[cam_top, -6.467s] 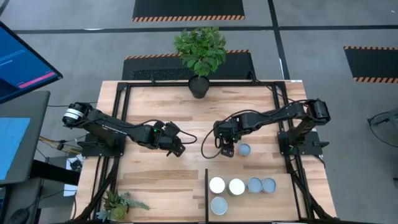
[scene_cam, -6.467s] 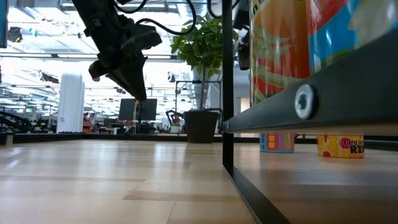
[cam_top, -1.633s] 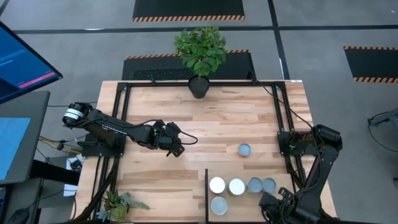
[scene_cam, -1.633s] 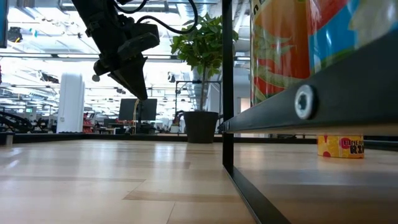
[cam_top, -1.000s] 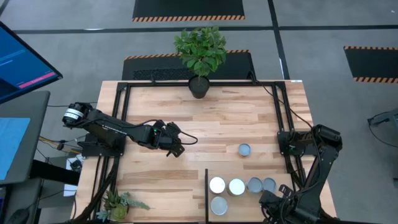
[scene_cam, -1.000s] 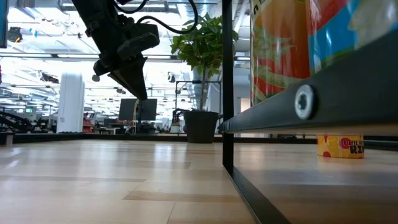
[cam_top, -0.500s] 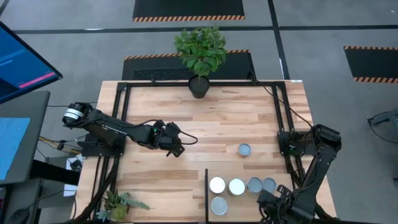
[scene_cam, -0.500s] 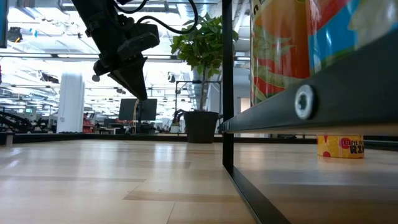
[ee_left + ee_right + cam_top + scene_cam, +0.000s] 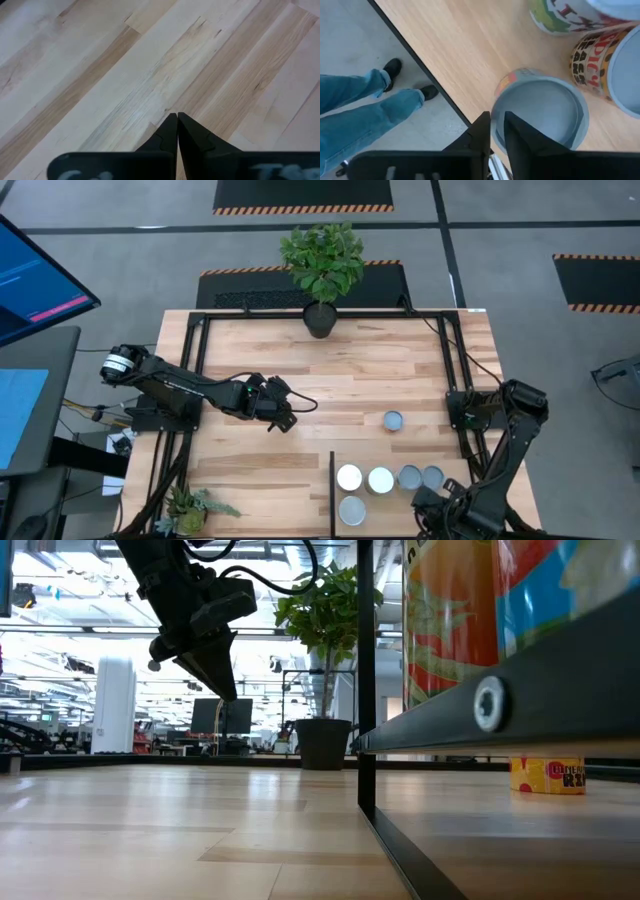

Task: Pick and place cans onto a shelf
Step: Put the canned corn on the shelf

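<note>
My right gripper (image 9: pixel 497 120) points down over a can with a pale-blue top (image 9: pixel 540 112), which stands upright by the black edge bar of the shelf (image 9: pixel 427 65) at the table's near right. A narrow gap shows between its fingers. Seen from above, the arm (image 9: pixel 440 510) hides this can. Several more cans (image 9: pixel 381 480) stand in a row on the shelf (image 9: pixel 332 490), and one can (image 9: pixel 393 420) stands alone on the tabletop. My left gripper (image 9: pixel 288 423) hangs shut above the bare wood left of centre, holding nothing. My right gripper comes from above, one finger (image 9: pixel 516 137) over the can's top and the other outside its wall, astride the rim (image 9: pixel 496 111) on the side toward the shelf's edge. Whether the fingers touch the rim I cannot tell. The can stands upright on the plank.
A black plant pot (image 9: pixel 320 318) stands at the table's far edge and a small plant (image 9: pixel 190 508) at the near left corner. Two labelled cans (image 9: pixel 590 60) stand close beside the right gripper. A person's legs in jeans (image 9: pixel 365 107) show beyond the shelf's edge.
</note>
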Available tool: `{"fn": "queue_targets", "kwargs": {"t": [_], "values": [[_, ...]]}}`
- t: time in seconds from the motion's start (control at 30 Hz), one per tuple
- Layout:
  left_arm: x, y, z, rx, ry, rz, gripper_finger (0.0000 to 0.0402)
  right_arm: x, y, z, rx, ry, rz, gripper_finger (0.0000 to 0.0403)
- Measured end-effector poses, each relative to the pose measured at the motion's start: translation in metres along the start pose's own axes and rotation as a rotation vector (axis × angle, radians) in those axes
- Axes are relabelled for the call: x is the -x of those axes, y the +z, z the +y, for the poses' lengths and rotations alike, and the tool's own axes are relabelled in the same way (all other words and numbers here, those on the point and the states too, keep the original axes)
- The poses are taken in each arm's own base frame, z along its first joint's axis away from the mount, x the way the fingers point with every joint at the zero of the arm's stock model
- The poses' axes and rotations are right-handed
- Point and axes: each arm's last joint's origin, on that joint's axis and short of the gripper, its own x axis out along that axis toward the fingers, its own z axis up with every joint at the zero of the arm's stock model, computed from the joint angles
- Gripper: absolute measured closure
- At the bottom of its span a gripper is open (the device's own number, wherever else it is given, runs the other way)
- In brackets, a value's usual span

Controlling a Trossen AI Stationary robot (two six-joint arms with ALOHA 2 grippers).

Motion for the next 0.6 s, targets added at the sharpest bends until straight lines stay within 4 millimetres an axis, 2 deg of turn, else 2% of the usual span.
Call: {"fn": "queue_targets", "kwargs": {"t": [0.3,0.6], "values": [[0.0,0.0,0.0,0.005,0.0,0.0,0.0401,0.002,0.0,0.001,-0.003,0.018,0.005,0.0276],[0.0,0.0,0.0,0.008,0.0,0.0,0.0402,0.022,-0.002,0.007,-0.022,0.041,0.007,0.0285]]}}
